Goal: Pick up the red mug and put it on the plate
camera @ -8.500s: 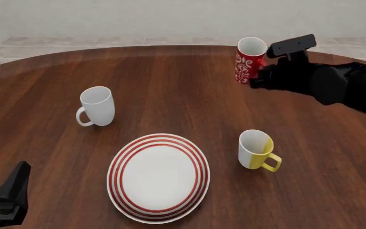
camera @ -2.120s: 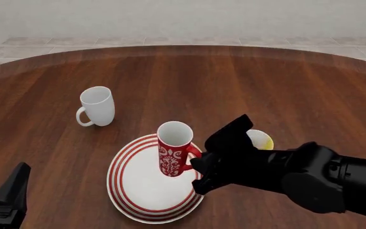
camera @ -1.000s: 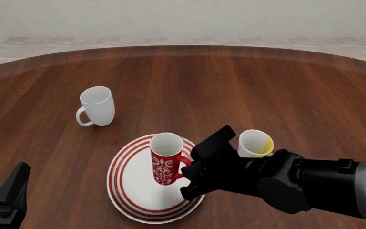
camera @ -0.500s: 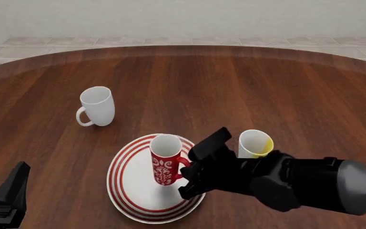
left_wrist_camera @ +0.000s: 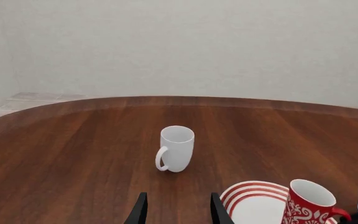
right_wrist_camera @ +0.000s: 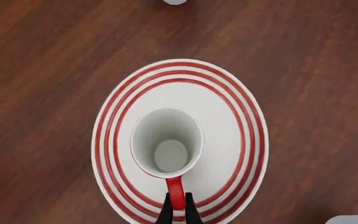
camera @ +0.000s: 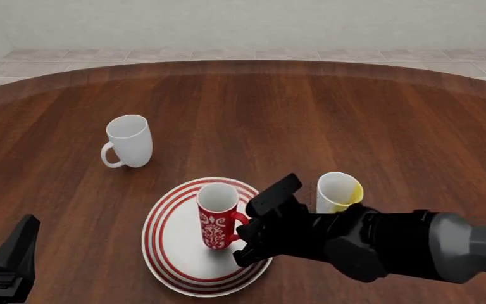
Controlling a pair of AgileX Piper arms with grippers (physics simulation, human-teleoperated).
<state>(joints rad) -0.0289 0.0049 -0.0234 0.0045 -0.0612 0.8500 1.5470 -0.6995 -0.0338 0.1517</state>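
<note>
Pinching the handle of the upright red mug (camera: 216, 215) from its right, the right gripper (right_wrist_camera: 175, 208) holds it over the plate's (camera: 165, 246) centre.

Red mug handle: partly hidden behind the right gripper in front view. Plate (camera: 162, 253): right rim covered by that arm. Yellow-and-white mug (camera: 338, 192): base hidden. Left gripper (left_wrist_camera: 177, 213): cut off at frame edge.

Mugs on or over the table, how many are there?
3. The red mug is held just above the plate, its handle between the right gripper's fingers. The white mug stands far left, the yellow-and-white mug right of the plate.
</note>
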